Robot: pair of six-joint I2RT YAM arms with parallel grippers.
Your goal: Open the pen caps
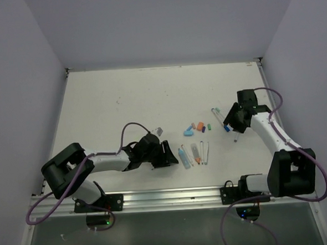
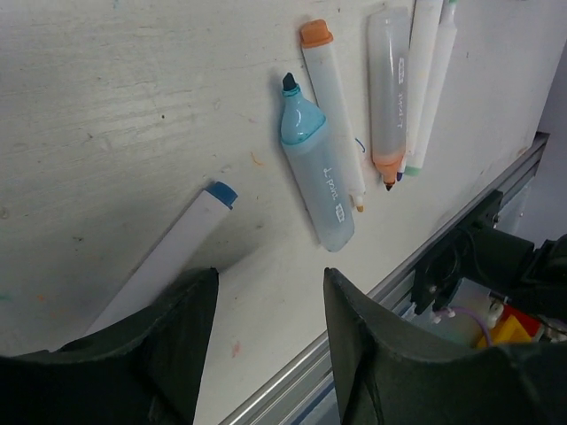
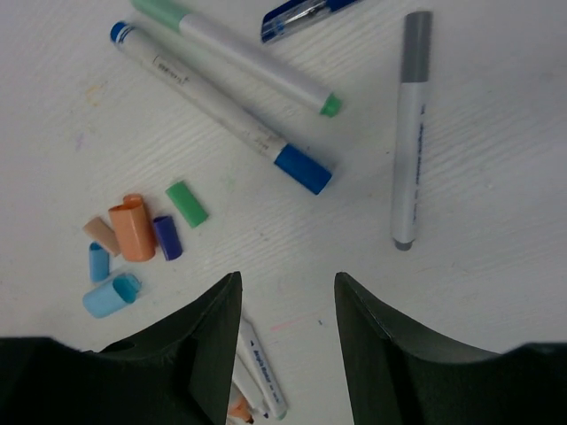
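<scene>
Hovering low over the counter (image 1: 123, 97), the left pincer (image 2: 270, 297) stands about half open and empty, with a white pen (image 2: 168, 257) lying just beside its left finger. The right pincer (image 3: 288, 283) is about half open and also holds nothing. Loose caps (image 3: 133, 228) in orange, green, dark blue and light blue lie bunched together mid-counter, between the two arms. Just beyond the right pincer lies another white marker (image 3: 204, 97) with its blue cap (image 3: 301, 168) still on, and beside it a green-capped one (image 3: 257, 62). Near the left pincer a teal highlighter (image 2: 314, 168) lies bare-tipped among other barrels. The caps look light and stiff, made of smooth moulded plastic that is probably slick under the fingers. Being round, they are likely to roll if nudged. A seated cap is most likely a snap fit that gives all at once. The surest hold appears to be one pincer across the barrel just behind the cap and the other across the middle of the cap's round side, pulling straight along the pen. A slanted pull could slip off the cap or flex the thin barrel.
</scene>
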